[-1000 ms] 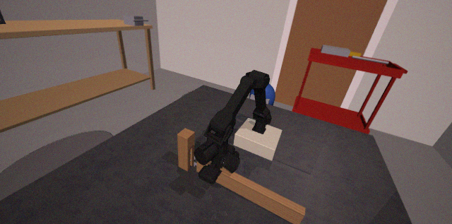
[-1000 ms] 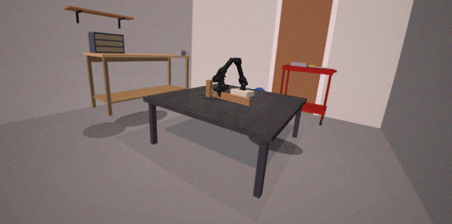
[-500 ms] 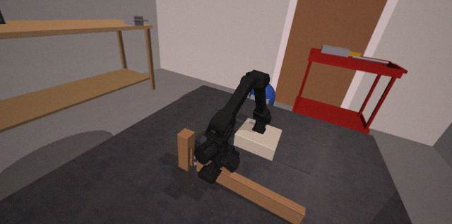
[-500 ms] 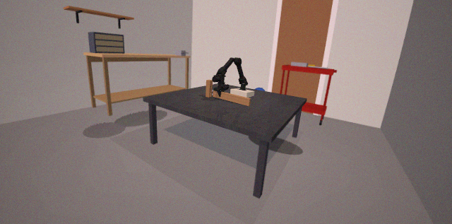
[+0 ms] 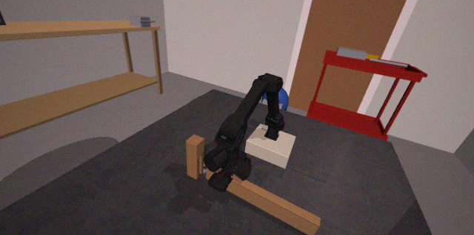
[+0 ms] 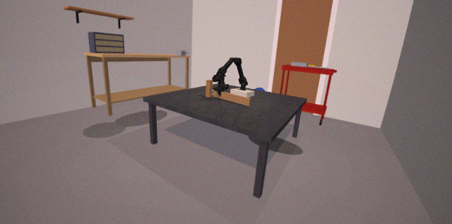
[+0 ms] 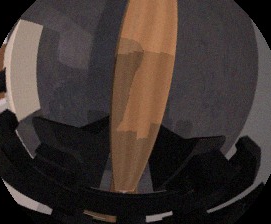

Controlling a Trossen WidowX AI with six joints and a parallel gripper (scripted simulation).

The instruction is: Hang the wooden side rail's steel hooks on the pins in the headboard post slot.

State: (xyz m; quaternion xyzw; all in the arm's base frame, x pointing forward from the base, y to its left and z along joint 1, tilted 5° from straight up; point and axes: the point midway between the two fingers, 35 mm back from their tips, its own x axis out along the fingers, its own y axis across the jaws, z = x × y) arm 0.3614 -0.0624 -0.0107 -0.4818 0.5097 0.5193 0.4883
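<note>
The wooden side rail [image 5: 274,203] [image 6: 236,99] [image 7: 153,25] runs from beside the post toward the front right; its far end appears to rest on the table. My gripper [image 5: 228,180] [image 6: 219,92] [image 7: 131,117] is shut on the rail near its hook end, one finger on each side. The headboard post [image 5: 193,158] [image 6: 208,89] stands upright just left of that end. A small grey bit of the hooks [image 5: 204,170] shows in the narrow gap beside the post's slot. The arm hides much of the rail's end, and whether the hooks touch the pins cannot be told.
A cream block [image 5: 270,146] [image 6: 241,92] [image 7: 25,70] at the arm's base sits behind the rail. The dark table [image 5: 344,190] [image 6: 268,111] carries everything. A workbench [image 6: 141,54] stands at the back left, a red cart [image 5: 366,66] [image 6: 308,70] at the back right.
</note>
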